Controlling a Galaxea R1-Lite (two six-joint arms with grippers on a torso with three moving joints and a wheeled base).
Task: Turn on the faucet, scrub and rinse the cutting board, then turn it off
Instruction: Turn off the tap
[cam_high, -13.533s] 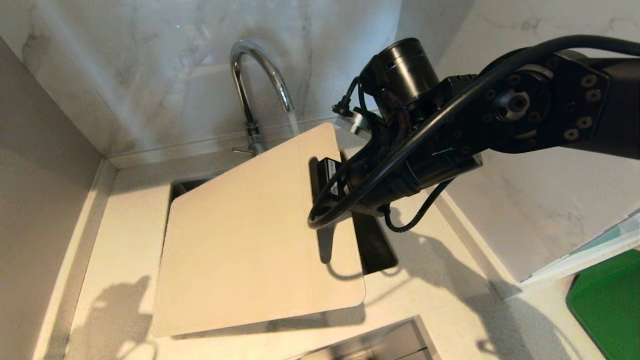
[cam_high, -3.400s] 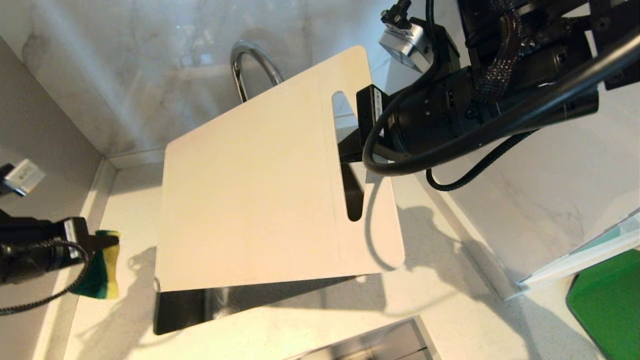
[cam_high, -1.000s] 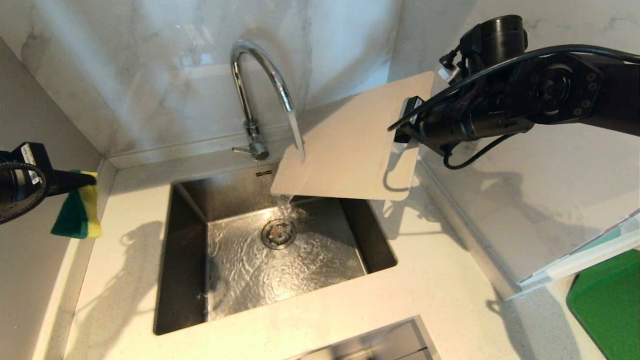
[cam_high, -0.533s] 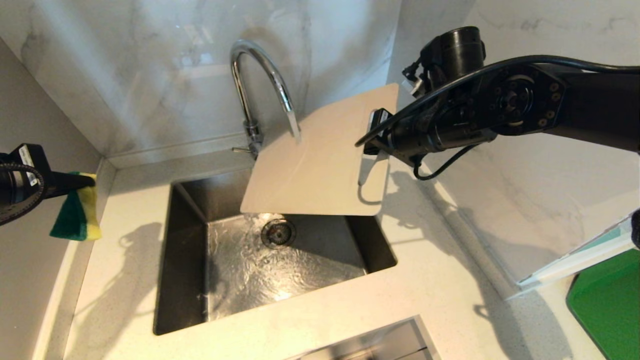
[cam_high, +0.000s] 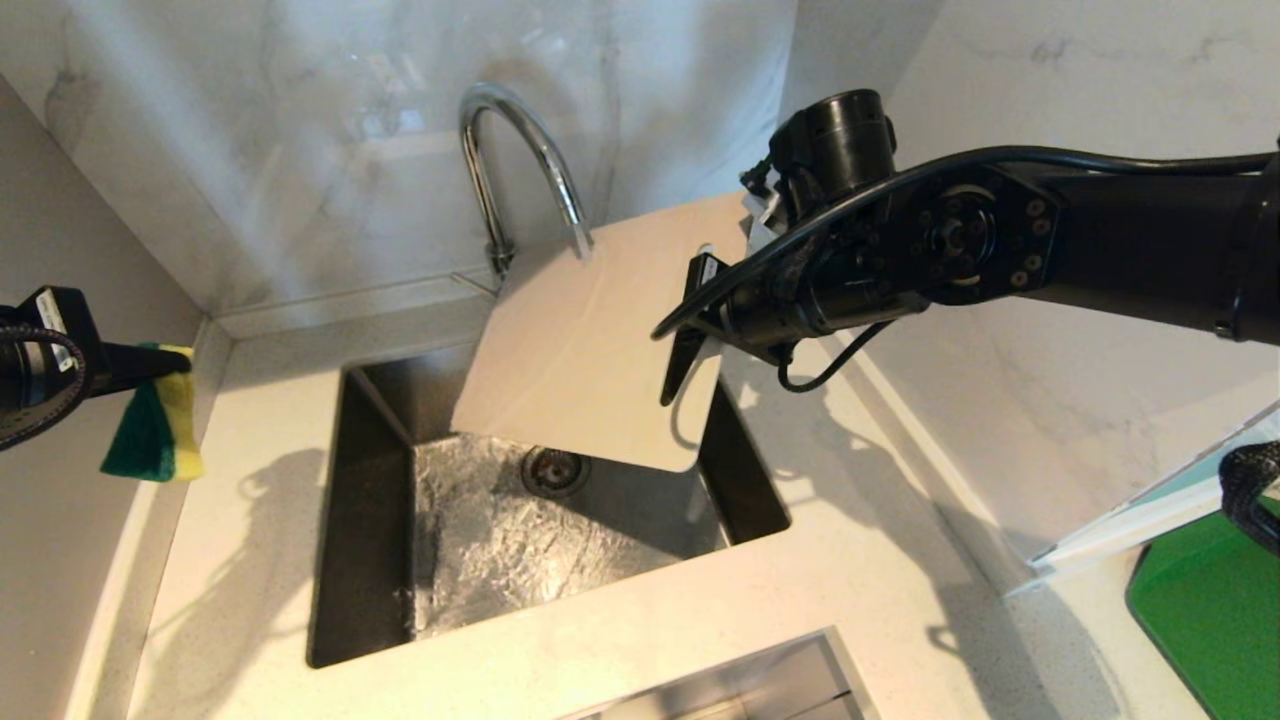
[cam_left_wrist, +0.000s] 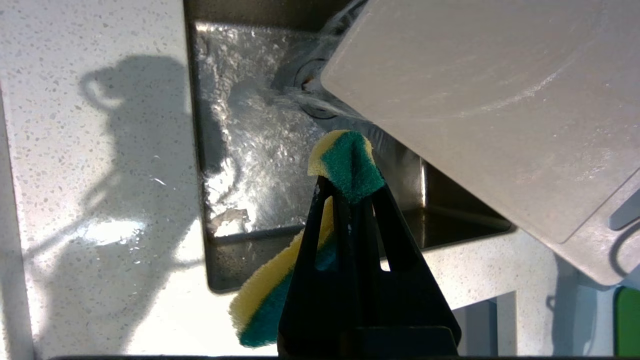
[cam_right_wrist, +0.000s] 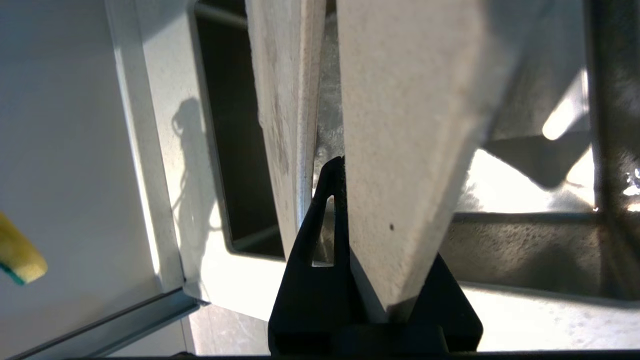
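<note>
The pale beige cutting board (cam_high: 580, 350) hangs tilted over the sink, its upper edge under the spout of the chrome faucet (cam_high: 520, 150). Water lands on the board and runs off its lower corner (cam_left_wrist: 340, 107) into the basin. My right gripper (cam_high: 700, 330) is shut on the board's handle end, one finger through the slot (cam_right_wrist: 370, 210). The board (cam_right_wrist: 400, 125) fills the middle of that wrist view. At the far left, above the counter, my left gripper (cam_high: 150, 375) is shut on a yellow-green sponge (cam_high: 155, 430), clear of the board. The sponge (cam_left_wrist: 345, 162) sticks out past the fingertips of the left gripper (cam_left_wrist: 350, 185).
The steel sink (cam_high: 360, 520) holds rippling water around the drain (cam_high: 555, 470). Marble walls close the back and right sides. A green mat (cam_high: 1210, 610) lies at the far right, and a second steel edge (cam_high: 740, 680) shows at the front.
My right arm has swung the board left and down, still under the spout over the sink. The left gripper and sponge have moved lower.
</note>
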